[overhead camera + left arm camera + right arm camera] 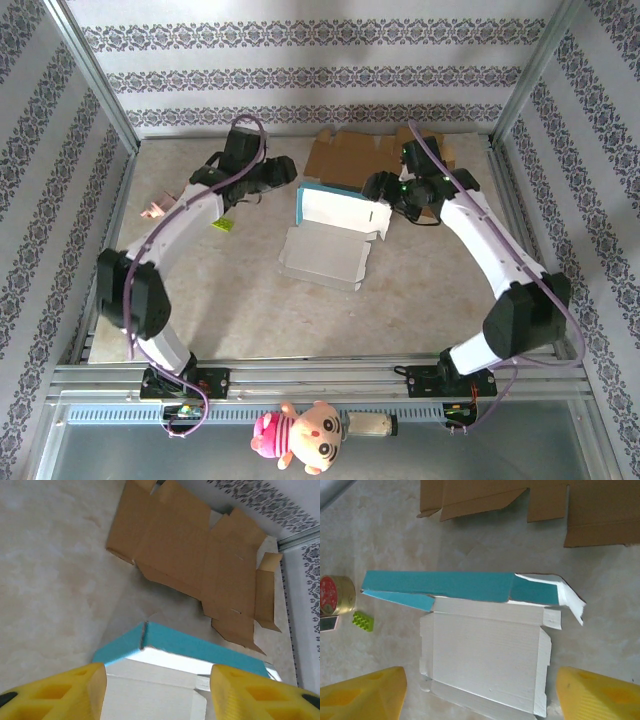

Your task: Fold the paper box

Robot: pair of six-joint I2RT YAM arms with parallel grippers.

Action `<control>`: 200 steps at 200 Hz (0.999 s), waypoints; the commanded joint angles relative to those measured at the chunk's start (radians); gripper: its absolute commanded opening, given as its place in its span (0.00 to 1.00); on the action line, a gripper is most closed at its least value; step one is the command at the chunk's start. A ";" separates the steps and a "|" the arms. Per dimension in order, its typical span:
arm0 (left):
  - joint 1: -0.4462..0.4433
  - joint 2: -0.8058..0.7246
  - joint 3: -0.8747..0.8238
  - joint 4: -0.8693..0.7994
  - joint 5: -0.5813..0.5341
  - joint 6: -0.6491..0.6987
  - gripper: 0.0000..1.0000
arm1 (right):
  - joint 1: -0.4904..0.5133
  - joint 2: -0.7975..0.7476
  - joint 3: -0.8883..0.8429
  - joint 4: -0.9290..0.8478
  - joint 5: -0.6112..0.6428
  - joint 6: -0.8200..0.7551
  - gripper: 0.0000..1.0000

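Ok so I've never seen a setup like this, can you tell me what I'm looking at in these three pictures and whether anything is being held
These are two white robot arms bolted to the near edge of a table, seen from a camera above and behind them. The other two pictures come from cameras on each wrist; the yellow blocks at the bottom are that arm's own fingers.

In the middle lies a paper box, white inside and teal outside, partly unfolded. Behind it lies a flat brown cardboard sheet. A small green brick and a round gold tin sit off to one side.

The left gripper and right gripper both stand open, and neither holds anything.
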 commanded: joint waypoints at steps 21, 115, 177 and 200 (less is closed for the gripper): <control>0.014 0.177 0.195 -0.121 0.149 -0.006 0.63 | -0.014 0.097 0.098 -0.011 -0.003 0.011 0.74; 0.014 0.325 0.253 -0.157 0.171 0.060 0.57 | -0.020 0.235 0.102 0.038 -0.047 -0.020 0.78; 0.014 0.277 0.116 -0.057 0.226 0.020 0.34 | -0.013 0.228 0.035 0.082 -0.049 -0.001 0.74; 0.013 0.215 0.013 0.023 0.242 -0.015 0.32 | -0.011 0.217 0.013 0.090 -0.049 -0.003 0.71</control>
